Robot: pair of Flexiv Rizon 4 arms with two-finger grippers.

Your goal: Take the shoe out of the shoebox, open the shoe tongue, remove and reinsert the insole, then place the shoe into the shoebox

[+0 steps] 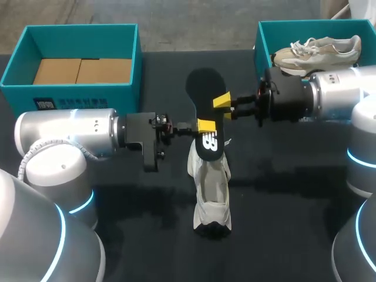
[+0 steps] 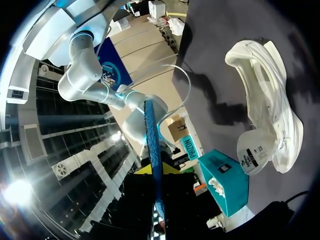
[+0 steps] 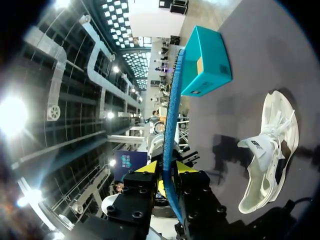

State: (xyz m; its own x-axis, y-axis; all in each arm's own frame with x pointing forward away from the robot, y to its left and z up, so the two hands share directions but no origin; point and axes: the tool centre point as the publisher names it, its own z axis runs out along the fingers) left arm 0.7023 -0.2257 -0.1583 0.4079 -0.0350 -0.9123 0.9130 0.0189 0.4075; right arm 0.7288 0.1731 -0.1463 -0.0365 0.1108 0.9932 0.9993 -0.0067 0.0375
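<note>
Above the shoe [image 1: 211,194], left pincer [image 1: 205,125] pinches the insole [image 1: 204,88], toe pointing away, right pincer part open around it.

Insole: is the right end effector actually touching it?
Not touching. The right wrist view shows the insole edge-on, between the parted yellow tips of the right end effector. The head view shows the tips apart too.

Table [image 1: 282,194] lies open on both sides of the shoe [image 1: 211,194]; the insole [image 1: 202,88] hangs over it, left box [image 1: 76,93] and right box [image 1: 261,50] behind.
</note>
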